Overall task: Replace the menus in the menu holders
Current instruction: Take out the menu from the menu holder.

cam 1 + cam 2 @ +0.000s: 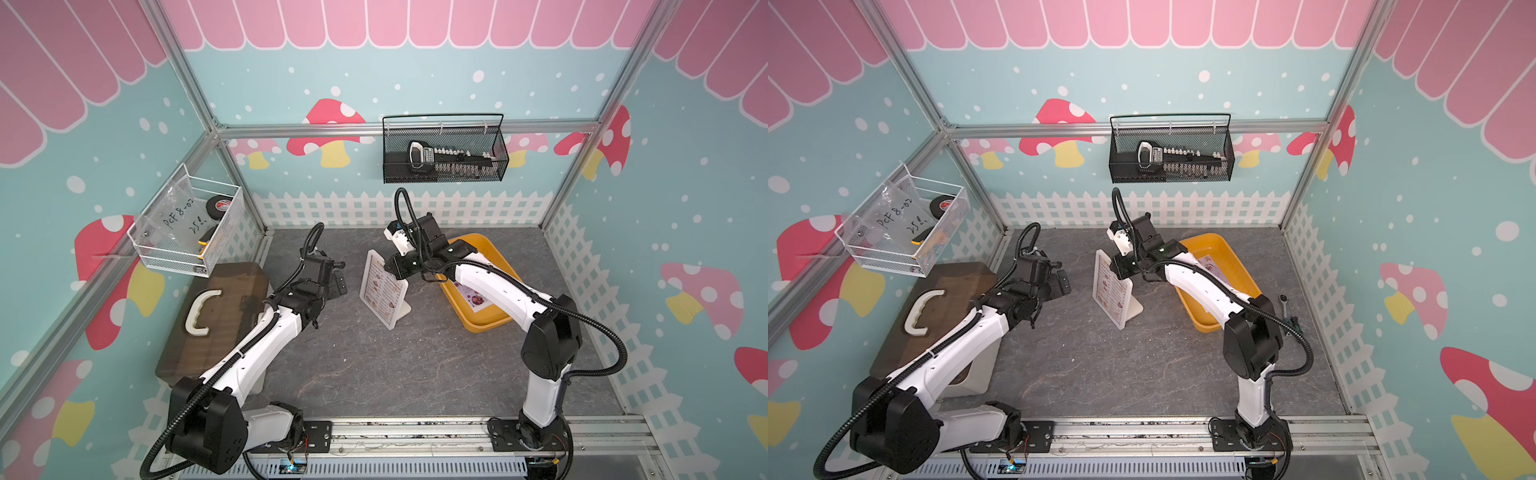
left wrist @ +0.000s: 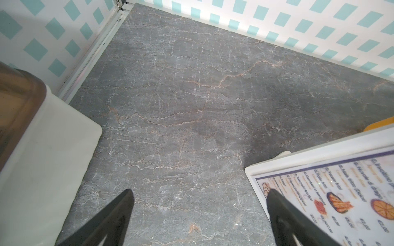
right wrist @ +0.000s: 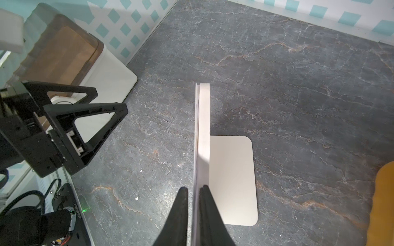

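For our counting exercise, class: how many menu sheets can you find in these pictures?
2. One menu stands in the white holder mid-table; the second menu lies in the yellow tray, partly hidden under the right arm. More could lie beneath it.

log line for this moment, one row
right jaws: shut on menu top edge in menu holder | left jaws: open, empty, beside holder | second menu: in yellow tray | swap: not done
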Controlling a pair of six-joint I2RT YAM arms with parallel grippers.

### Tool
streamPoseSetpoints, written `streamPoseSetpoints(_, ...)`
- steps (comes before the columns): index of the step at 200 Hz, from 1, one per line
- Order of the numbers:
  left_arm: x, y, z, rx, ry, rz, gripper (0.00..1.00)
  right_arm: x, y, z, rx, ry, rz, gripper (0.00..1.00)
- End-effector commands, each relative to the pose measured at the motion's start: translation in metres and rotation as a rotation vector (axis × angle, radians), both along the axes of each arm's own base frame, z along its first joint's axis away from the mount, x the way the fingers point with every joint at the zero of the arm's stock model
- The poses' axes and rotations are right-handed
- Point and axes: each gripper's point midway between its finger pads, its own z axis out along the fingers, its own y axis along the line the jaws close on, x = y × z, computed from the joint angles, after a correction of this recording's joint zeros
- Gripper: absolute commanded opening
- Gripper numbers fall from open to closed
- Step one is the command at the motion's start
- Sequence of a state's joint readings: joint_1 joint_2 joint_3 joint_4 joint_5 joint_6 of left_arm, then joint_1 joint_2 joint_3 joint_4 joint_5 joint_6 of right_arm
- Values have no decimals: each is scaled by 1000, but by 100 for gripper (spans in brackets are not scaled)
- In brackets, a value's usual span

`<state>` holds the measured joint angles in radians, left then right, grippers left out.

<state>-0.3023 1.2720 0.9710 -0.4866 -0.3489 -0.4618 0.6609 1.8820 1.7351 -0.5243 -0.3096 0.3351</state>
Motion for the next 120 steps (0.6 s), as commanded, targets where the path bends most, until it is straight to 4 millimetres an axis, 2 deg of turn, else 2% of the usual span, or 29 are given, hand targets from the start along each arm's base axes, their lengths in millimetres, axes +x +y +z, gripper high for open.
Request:
streamPoseSetpoints(1,2,5,16,18,-27,12,98,-2,4,4,10,6,20,9)
streamPoseSetpoints(80,3,4,17,15,-29,10,98,-3,6,25,54,-15,24,8)
streamPoseSetpoints(120,2,4,17,14,-28,9,98,-4,5,27,57,-17,26,5)
